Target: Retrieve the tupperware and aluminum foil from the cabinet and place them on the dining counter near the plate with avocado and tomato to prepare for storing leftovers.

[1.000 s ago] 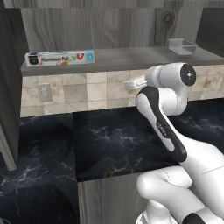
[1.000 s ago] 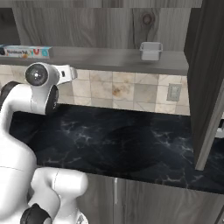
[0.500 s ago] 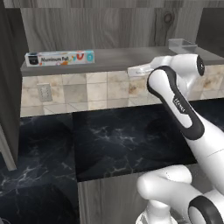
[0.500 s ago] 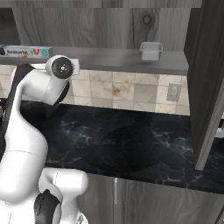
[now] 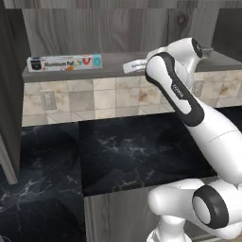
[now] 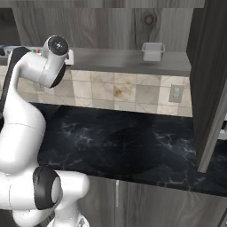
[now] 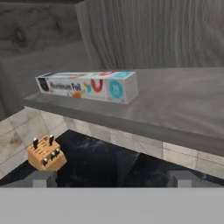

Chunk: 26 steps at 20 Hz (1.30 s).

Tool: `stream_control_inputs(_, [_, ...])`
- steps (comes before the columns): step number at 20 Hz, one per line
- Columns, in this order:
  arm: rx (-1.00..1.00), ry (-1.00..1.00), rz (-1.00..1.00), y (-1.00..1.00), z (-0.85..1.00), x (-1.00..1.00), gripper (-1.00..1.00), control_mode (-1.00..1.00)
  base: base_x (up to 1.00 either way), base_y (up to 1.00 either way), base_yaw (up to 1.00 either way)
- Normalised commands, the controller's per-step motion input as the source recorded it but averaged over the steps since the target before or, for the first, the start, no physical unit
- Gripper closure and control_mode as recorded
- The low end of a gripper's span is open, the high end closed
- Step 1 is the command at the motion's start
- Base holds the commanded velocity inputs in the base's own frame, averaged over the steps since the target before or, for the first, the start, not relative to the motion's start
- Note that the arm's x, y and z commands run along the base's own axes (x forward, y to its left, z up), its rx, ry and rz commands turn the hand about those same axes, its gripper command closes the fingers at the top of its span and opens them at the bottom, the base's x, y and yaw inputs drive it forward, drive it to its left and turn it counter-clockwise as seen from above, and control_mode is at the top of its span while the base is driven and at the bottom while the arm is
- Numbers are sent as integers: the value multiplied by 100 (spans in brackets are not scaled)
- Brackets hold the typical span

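The aluminum foil (image 5: 64, 62) lies lengthwise on the left part of the cabinet's grey shelf board (image 5: 113, 66), its teal end toward my hand. In the hand view the foil box (image 7: 87, 86) sits ahead and above the two light grey fingertips (image 7: 43, 178), which stand wide apart with nothing between them. My gripper (image 5: 127, 67) hovers at shelf height, a little to the right of the box, open. On the right part of the shelf stands the tupperware (image 6: 153, 52), clear grey and small, well away from the hand (image 6: 68, 56). The cabinet's back panel carries a dark knot (image 6: 150, 20).
Below the shelf run a beige tile backsplash (image 5: 94, 97) with outlets and a black marble counter (image 5: 132, 151). A wooden knife block (image 7: 45, 154) stands on that counter at the left. A dark cabinet side panel (image 6: 208, 80) juts out on the right.
The arm has lifted: the hand rose from backsplash height to shelf height and moved a little left toward the foil box. Foil box and tupperware have not moved.
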Motion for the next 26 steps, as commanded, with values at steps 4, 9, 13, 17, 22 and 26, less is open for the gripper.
stream_control_inputs(4, [-3,4,0,1,0,16,-100,-100,0,0,0])
stream_control_inputs(9, [-8,0,0,15,0,9,-100,-100,0,0,0])
stream_control_inputs(13, [-13,0,0,26,0,24,-100,-100,0,0,0])
stream_control_inputs(17, [-11,0,2,21,0,29,-100,-100,0,0,0])
stream_control_inputs(22, [-5,0,3,15,0,37,-100,-100,0,0,0])
stream_control_inputs(26, [-1,0,6,6,-2,38,-100,-100,0,0,0])
